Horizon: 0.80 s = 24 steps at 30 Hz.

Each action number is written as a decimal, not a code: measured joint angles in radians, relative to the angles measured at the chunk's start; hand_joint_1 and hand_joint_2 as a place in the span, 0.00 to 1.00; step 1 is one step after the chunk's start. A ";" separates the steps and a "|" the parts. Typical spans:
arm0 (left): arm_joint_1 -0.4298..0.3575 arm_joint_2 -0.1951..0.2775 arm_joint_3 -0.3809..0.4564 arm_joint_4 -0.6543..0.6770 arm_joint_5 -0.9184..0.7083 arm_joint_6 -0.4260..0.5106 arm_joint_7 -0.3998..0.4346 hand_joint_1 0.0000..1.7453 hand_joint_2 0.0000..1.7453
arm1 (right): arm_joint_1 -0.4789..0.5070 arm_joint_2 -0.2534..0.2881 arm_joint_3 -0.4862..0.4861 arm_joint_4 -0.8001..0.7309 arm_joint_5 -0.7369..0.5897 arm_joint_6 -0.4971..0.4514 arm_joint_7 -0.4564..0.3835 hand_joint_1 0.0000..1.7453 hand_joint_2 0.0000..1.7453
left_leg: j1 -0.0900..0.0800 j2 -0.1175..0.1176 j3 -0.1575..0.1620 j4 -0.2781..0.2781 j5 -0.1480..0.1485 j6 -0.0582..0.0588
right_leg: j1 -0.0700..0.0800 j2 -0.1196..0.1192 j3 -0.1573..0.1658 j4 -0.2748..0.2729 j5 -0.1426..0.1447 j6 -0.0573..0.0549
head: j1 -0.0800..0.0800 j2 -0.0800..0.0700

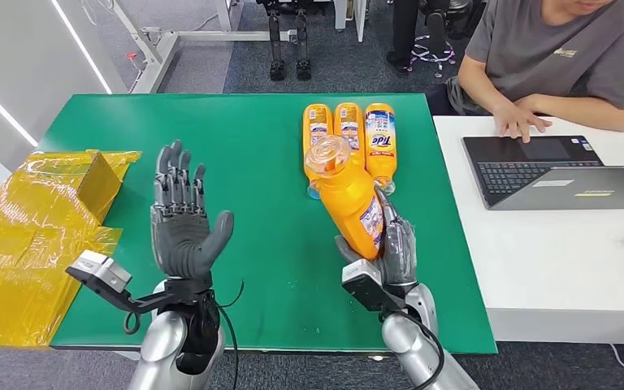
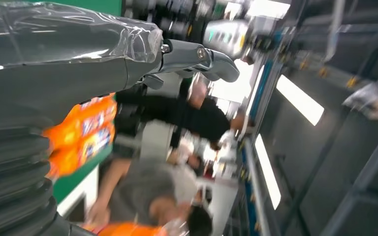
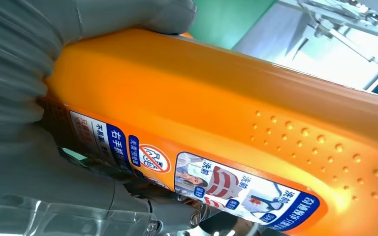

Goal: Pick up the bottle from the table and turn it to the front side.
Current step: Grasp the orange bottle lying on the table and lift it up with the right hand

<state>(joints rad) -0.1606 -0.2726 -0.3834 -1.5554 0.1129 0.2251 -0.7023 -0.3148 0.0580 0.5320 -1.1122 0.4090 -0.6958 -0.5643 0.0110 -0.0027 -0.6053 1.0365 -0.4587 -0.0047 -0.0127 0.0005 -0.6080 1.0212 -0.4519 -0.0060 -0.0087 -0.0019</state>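
Note:
My right hand (image 1: 388,245) grips an orange detergent bottle (image 1: 346,188) by its lower body and holds it lifted above the green table (image 1: 260,162), cap tilted up and toward the camera. In the right wrist view the bottle (image 3: 236,132) is wrapped by the thumb, with a printed label along one side. My left hand (image 1: 180,218) is raised over the table's left half, palm showing, fingers spread, holding nothing; the left wrist view catches its fingertips (image 2: 216,64). Three more orange bottles (image 1: 349,134) lie side by side at the table's far edge.
Crumpled yellow plastic wrap (image 1: 36,227) covers the table's left edge. A white desk (image 1: 552,260) on the right carries an open laptop (image 1: 552,169), where a seated person (image 1: 561,57) rests a hand. Robot legs and a metal frame stand beyond the table.

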 joint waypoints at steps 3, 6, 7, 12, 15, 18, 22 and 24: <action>-0.003 -0.003 0.000 0.026 0.022 -0.057 0.000 0.00 1.00 | 0.002 0.009 -0.009 -0.018 0.009 0.000 -0.002 1.00 1.00 | 0.000 0.000 0.000 0.000 0.000 0.000 | 0.000 0.000 0.000 0.000 0.000 0.000 | 0.000 0.000; -0.004 -0.004 0.000 0.042 0.027 -0.067 0.000 0.00 1.00 | 0.004 0.014 -0.013 -0.027 0.011 0.001 -0.003 1.00 1.00 | 0.000 0.000 0.000 0.000 0.000 0.000 | 0.000 0.000 0.000 0.000 0.000 0.000 | 0.000 0.000; -0.005 -0.004 0.000 0.047 0.029 -0.073 0.000 0.00 1.00 | 0.004 0.014 -0.014 -0.030 0.014 0.001 -0.003 1.00 1.00 | 0.000 0.000 0.000 0.000 0.000 0.000 | 0.000 0.000 0.000 0.000 0.000 0.000 | 0.000 0.000; -0.019 -0.005 0.000 0.110 0.040 -0.121 0.000 0.00 1.00 | 0.003 0.028 -0.014 -0.040 0.068 0.031 0.009 1.00 1.00 | 0.000 0.000 0.000 0.000 0.000 0.000 | 0.000 0.000 -0.001 0.000 0.000 0.000 | 0.000 0.000; -0.034 -0.008 -0.001 0.157 0.038 -0.123 0.000 0.00 1.00 | -0.002 0.039 -0.013 -0.044 0.104 0.067 0.033 1.00 1.00 | 0.000 0.000 0.000 0.000 0.000 0.000 | 0.000 0.000 -0.001 0.000 0.000 0.000 | 0.000 0.000; -0.043 -0.010 -0.003 0.185 0.036 -0.124 0.000 0.00 1.00 | -0.008 0.046 -0.012 -0.044 0.116 0.085 0.045 1.00 1.00 | 0.000 0.000 0.000 0.000 0.000 0.000 | 0.000 0.000 -0.001 0.000 0.000 0.000 | 0.000 0.000; -0.051 -0.012 -0.006 0.207 0.033 -0.121 0.000 0.00 1.00 | -0.019 0.052 -0.004 -0.044 0.140 0.134 0.057 1.00 1.00 | 0.000 0.000 0.000 0.000 0.000 0.000 | 0.000 0.000 -0.001 0.000 0.000 0.000 | 0.000 0.000; -0.054 -0.012 -0.007 0.213 0.033 -0.115 0.000 0.00 1.00 | -0.029 0.057 0.007 -0.042 0.159 0.167 0.064 1.00 1.00 | 0.000 0.000 0.000 0.000 0.000 0.000 | 0.000 0.001 -0.001 0.000 0.000 0.000 | 0.000 0.000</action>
<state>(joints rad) -0.2143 -0.2846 -0.3906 -1.3425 0.1463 0.1101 -0.7023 -0.3435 0.1149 0.5387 -1.1542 0.5683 -0.5291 -0.5005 0.0110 -0.0022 -0.6057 1.0365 -0.4587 -0.0047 -0.0127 0.0010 -0.6086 1.0215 -0.4518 -0.0061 -0.0089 -0.0019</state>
